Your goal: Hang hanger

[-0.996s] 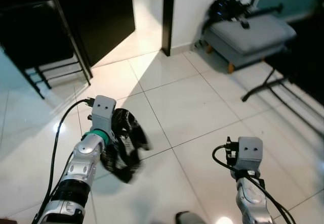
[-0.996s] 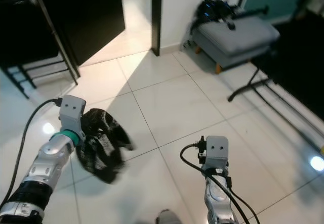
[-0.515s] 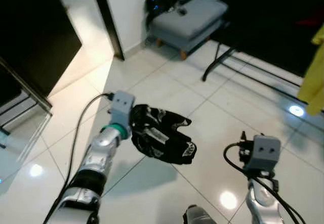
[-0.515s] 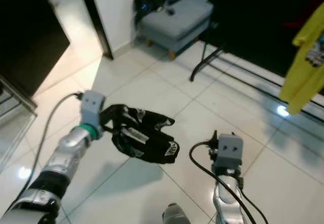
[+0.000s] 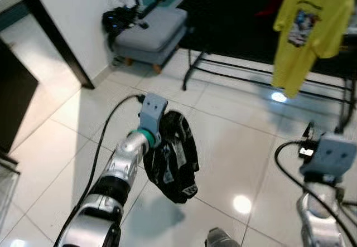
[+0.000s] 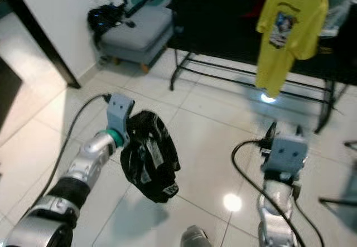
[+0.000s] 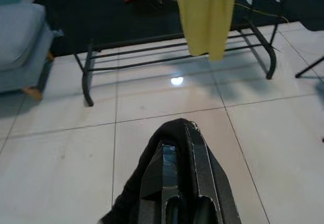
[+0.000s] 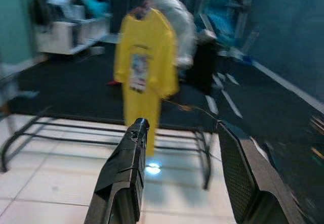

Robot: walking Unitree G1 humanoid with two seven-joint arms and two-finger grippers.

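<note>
— Black cloth with pale markings: any writing you can read?
— None; the print on the black garment (image 5: 170, 163) is too blurred. It hangs bunched over the left tool (image 7: 178, 183), above the white tiled floor (image 5: 234, 130).
— Is that tool pinching it?
— Yes, its fingers are closed on the cloth.
— And the right tool (image 8: 185, 183)?
— Fingers spread, holding nothing. Its wrist view faces a yellow T-shirt (image 8: 146, 77) with a chest picture, hanging over a black rack (image 6: 245, 74). A grey stool (image 5: 150, 29) stands by the wall.
</note>
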